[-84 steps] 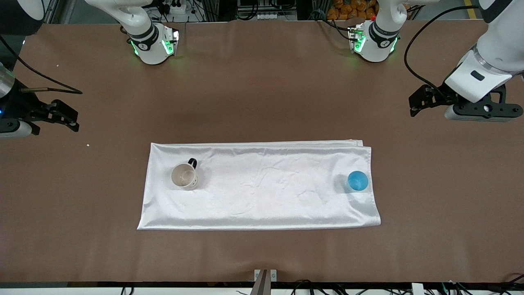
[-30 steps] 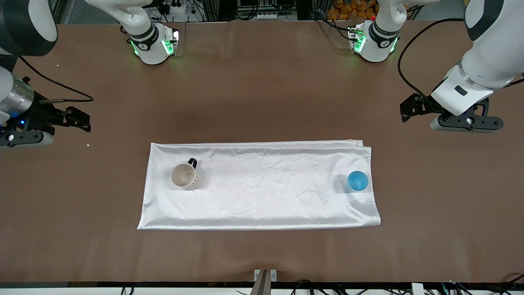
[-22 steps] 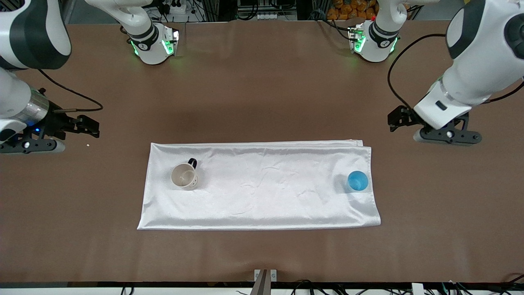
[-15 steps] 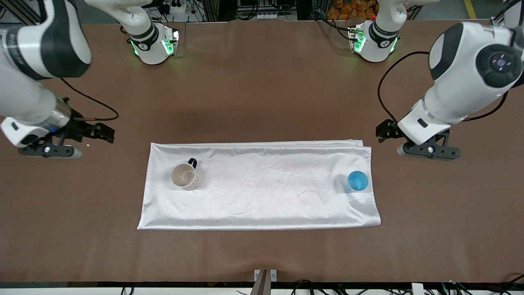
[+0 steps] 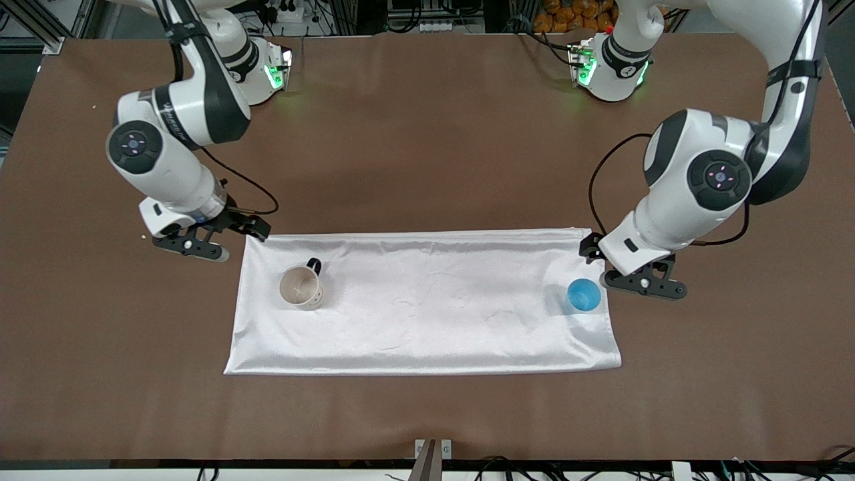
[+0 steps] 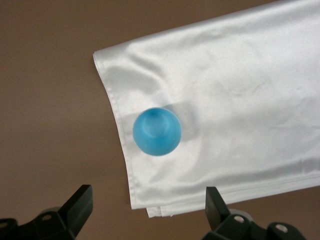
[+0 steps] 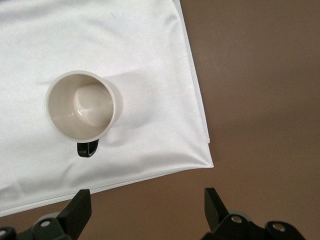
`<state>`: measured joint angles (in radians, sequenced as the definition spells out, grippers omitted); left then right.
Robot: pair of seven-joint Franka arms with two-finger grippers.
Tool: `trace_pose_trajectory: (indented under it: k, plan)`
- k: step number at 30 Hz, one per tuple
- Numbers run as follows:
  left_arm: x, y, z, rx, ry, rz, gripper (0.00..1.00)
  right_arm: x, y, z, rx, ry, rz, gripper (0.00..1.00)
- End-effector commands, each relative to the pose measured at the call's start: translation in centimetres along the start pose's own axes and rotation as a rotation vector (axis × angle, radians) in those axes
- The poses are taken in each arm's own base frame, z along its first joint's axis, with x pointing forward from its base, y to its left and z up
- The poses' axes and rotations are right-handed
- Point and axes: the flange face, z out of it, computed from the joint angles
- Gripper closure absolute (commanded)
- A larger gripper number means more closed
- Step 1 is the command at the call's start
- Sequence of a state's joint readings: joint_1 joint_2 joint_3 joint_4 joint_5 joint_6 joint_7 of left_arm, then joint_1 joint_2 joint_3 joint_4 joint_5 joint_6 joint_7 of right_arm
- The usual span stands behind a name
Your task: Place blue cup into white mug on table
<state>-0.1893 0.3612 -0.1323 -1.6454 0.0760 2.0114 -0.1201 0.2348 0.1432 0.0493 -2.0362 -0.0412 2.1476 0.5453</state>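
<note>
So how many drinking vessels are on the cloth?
2. The blue cup stands on the cloth at the left arm's end; the white mug stands at the right arm's end. Both are upright, and nothing appears hidden.

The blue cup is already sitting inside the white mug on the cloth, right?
No. The blue cup stands by itself on the cloth, at the left arm's end, apart from the white mug at the right arm's end. The front view shows both, and the right wrist view shows the mug empty.
</note>
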Motion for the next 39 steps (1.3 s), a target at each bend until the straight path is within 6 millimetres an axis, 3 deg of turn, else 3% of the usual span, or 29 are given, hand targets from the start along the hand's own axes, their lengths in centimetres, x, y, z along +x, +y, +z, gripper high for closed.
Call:
trace_pose_trajectory:
  k: [1,6,11,19,22,28,39]
  plan:
    - [1.4,0.5,2.0,0.008,0.030,0.008,0.00,-1.1,-3.3,2.2,0.003,0.012,0.042,0.00]
    - [2.1,1.4,5.2,-0.009,0.027,0.011,0.00,-2.0,-6.2,4.9,0.009,0.021,0.023,0.00]
    - [2.7,1.9,7.7,-0.022,0.044,0.017,0.00,-2.2,-7.8,7.7,0.021,0.034,-0.013,0.00]
    - [3.1,2.6,11.6,-0.036,0.040,0.025,0.00,-1.8,-8.2,11.9,-0.020,0.071,-0.156,0.00]
    - [3.0,2.8,13.0,-0.041,0.030,0.026,0.00,-1.4,-8.1,12.8,-0.013,0.078,-0.175,0.00]
    - [2.9,3.2,14.0,-0.041,0.032,0.035,0.00,-0.6,-7.7,14.1,0.011,0.106,-0.216,0.00]
    - [2.4,3.1,16.2,-0.041,-0.006,0.036,0.00,1.7,-7.0,14.4,0.033,0.143,-0.244,0.00]
